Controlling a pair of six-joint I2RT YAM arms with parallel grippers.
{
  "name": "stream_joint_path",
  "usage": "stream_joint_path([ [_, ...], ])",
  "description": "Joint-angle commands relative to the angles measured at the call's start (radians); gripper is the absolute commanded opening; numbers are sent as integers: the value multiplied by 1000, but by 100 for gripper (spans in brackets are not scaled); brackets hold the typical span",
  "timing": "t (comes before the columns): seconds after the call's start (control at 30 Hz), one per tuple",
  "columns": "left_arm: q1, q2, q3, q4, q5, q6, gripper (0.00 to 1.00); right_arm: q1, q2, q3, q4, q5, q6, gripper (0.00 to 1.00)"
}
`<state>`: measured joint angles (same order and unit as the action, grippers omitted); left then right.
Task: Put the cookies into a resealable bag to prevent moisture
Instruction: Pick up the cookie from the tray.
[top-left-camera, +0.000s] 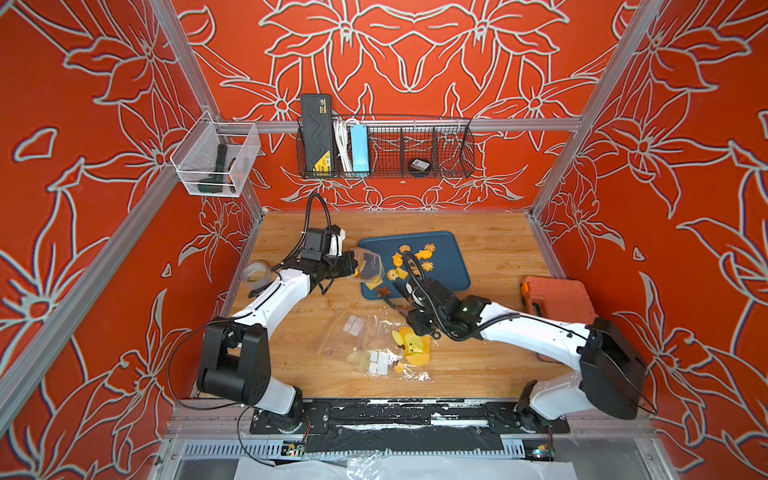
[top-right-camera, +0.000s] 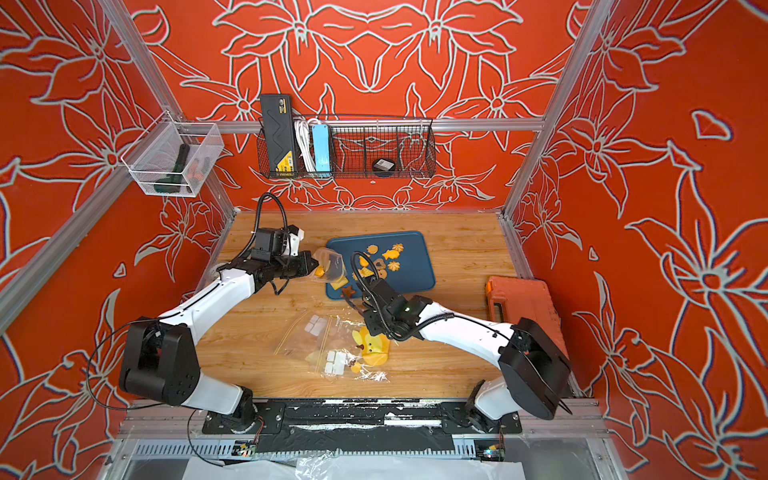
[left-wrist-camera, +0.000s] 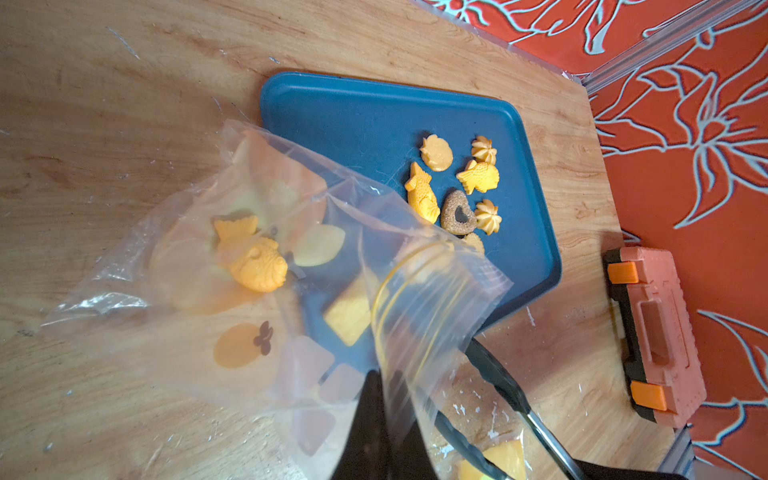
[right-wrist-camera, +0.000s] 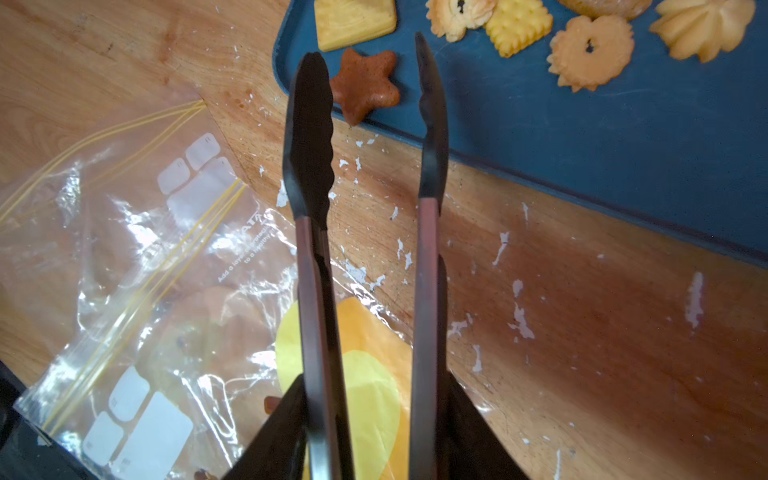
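Red walls with pale flower outlines are closing in a wooden bench (top-left-camera: 478, 365), and a blue tray (top-left-camera: 451, 249) is sitting toward its back. Most of the cookies (top-left-camera: 424, 254) are lying loose on the tray, bunched from its middle toward its near left corner: fish, flowers, a brown heart, a square. The left jaws are clamping tight on a clear resealable bag (top-left-camera: 368, 266), which is hanging over the tray's left edge with its yellow zip end turned toward the tray. In the left wrist view, one fish cookie (left-wrist-camera: 253, 257) is resting inside it. The right jaws are gripping a pair of black tongs (right-wrist-camera: 309, 166). The two tips are standing apart on either side of a brown star cookie (right-wrist-camera: 365, 85) at the tray's near corner; whether a tip is touching it I cannot tell. Two spare bags (top-left-camera: 361, 345) are lying flat on the bench in front of the tray, between the arms. An orange case (top-left-camera: 557, 297) is sitting at the right edge.
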<state>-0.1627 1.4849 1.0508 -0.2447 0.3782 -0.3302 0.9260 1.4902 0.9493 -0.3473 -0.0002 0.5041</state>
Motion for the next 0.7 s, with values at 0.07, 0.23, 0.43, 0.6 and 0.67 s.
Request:
stream_joint_path([
  [0.07,8,-19,-6,10,1,11,0,1,64,68,-3,-42,51,51],
  [0.23,8,-21,-6,10,0,11,0,1,101,92,-14,-37,62,51],
  [0.43,8,-21,-6,11,2,10,0,-1,112,92,-19,-32,83,48],
  [0.6,8,-18,-5,12,12,10,0,-1,70,76,-15,-10,86,40],
  [0.67,8,-15,-5,12,16,10,0,-1,43,67,-21,11,82,38],
])
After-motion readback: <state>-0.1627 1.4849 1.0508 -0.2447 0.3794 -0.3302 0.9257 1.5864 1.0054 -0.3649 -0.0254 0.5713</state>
